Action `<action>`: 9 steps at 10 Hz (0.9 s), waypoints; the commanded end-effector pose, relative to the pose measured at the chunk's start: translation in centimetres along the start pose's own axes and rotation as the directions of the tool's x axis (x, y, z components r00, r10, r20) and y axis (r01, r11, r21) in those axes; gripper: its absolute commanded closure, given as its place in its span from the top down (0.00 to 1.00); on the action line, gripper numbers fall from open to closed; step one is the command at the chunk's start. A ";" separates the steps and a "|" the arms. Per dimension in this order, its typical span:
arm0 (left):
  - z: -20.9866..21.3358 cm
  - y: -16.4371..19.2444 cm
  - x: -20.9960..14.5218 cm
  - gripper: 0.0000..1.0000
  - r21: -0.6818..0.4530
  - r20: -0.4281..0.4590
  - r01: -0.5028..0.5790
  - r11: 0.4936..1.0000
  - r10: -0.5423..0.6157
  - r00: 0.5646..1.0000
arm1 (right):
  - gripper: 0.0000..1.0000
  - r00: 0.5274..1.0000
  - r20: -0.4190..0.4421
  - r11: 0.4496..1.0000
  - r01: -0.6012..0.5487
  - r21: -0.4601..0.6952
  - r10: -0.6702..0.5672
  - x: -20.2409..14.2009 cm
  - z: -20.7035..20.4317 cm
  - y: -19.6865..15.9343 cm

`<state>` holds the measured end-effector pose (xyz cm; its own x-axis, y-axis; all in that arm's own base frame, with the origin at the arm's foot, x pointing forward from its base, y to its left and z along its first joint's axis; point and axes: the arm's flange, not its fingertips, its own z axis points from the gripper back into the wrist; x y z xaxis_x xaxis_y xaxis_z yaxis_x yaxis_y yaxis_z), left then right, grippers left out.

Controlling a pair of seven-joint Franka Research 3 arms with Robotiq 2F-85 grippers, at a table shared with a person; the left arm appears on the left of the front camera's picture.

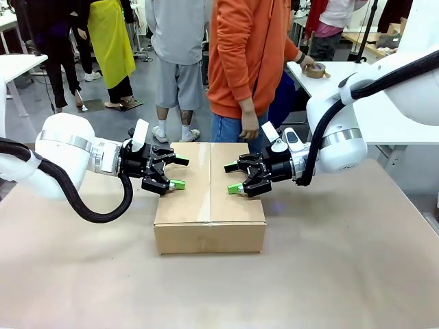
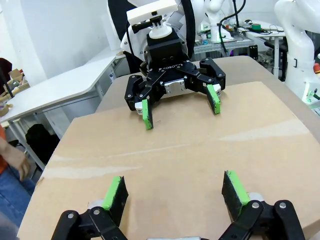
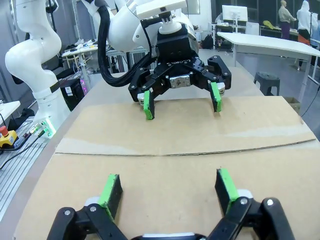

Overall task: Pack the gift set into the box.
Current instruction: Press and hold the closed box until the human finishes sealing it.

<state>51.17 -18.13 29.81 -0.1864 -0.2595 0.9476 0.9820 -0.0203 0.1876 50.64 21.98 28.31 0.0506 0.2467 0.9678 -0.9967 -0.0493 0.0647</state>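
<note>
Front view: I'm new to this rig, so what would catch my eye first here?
The closed brown box at mid-table, its flaps meeting along a centre seam. Two open end effectors face each other over its top: the left end effector from picture left, the right end effector from picture right. Behind the box stands a person in an orange top.

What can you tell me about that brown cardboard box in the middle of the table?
The box is a shallow brown corrugated cardboard carton lying flat on the table. Its top flaps are folded shut and meet at a centre seam with a strip of tape along it. The left gripper and right gripper hover open over its top from either side; whether their pads touch it is unclear.
</note>
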 end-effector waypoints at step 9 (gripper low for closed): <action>-0.1 -0.1 -0.3 1.00 -0.002 -0.002 -0.005 1.000 0.005 1.000 | 1.00 1.000 -0.007 1.000 0.004 -0.005 -0.004 -0.1 0.0 0.3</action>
<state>51.17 -18.13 29.81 -0.1863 -0.2595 0.9476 0.9820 -0.0203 0.1876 50.64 21.98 28.31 0.0506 0.2467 0.9678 -0.9967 -0.0493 0.0647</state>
